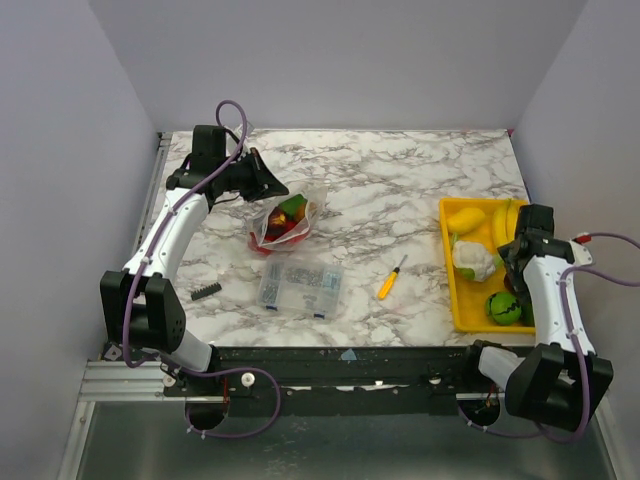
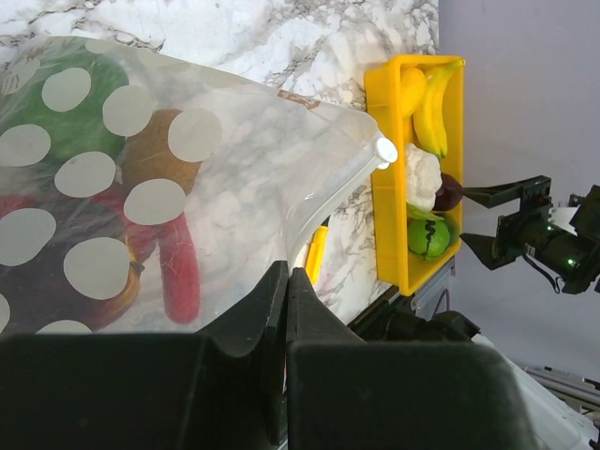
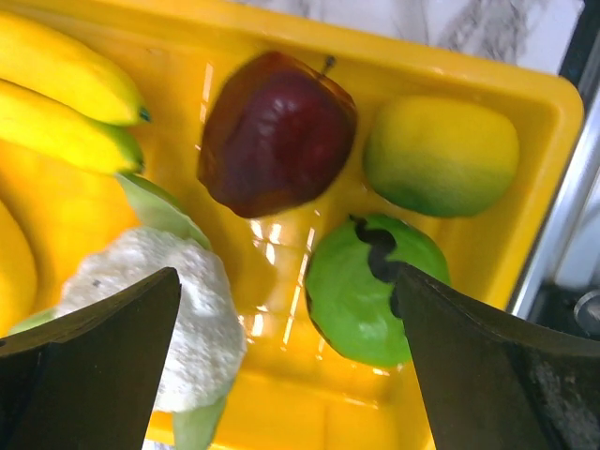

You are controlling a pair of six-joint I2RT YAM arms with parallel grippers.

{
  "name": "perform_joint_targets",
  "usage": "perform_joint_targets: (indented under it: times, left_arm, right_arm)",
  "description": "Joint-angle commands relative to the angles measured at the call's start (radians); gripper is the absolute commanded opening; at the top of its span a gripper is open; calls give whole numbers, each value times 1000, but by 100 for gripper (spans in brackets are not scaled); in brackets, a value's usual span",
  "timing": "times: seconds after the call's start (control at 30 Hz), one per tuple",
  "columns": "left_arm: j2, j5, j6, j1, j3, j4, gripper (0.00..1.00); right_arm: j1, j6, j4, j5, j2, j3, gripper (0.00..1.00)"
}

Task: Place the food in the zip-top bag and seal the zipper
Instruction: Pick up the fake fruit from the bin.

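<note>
1. Loading step: your left gripper (image 2: pixel 288 286) pinches the zip-top bag (image 2: pixel 234 141) by its edge, well apart from the yellow tray (image 1: pixel 447 262).
2. Your right gripper (image 3: pixel 286 281) hangs spread above the tray.
3. Next, likely: lower onto the dark red apple (image 3: pixel 272 131), clamp, carry it to the bag.

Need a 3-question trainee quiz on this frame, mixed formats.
1. True or false: the left claw is shut on the edge of the see-through dotted plastic bag.
2. The yellow-handled screwdriver lies: A) inside the bag B) on the marble table C) in the left claw?
3. Which container does the open right claw hover over?
Key: 1 true; 2 B; 3 the yellow plastic tray.
</note>
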Motion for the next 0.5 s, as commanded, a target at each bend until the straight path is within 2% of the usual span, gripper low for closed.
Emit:
perform_joint_targets:
  times: [0.0, 0.2, 0.47]
  left_arm:
    - [7, 3, 7, -6, 9, 2, 0]
    - [1, -3, 12, -6, 11, -2, 0]
    - [-5, 5, 9, -6, 10, -1, 0]
  right_arm:
    - [-6, 43, -159, -44, -31, -8, 100]
    - [-6, 33, -169, -25, -8, -13, 100]
    - [-6, 48, -163, -54, 206, -23, 100]
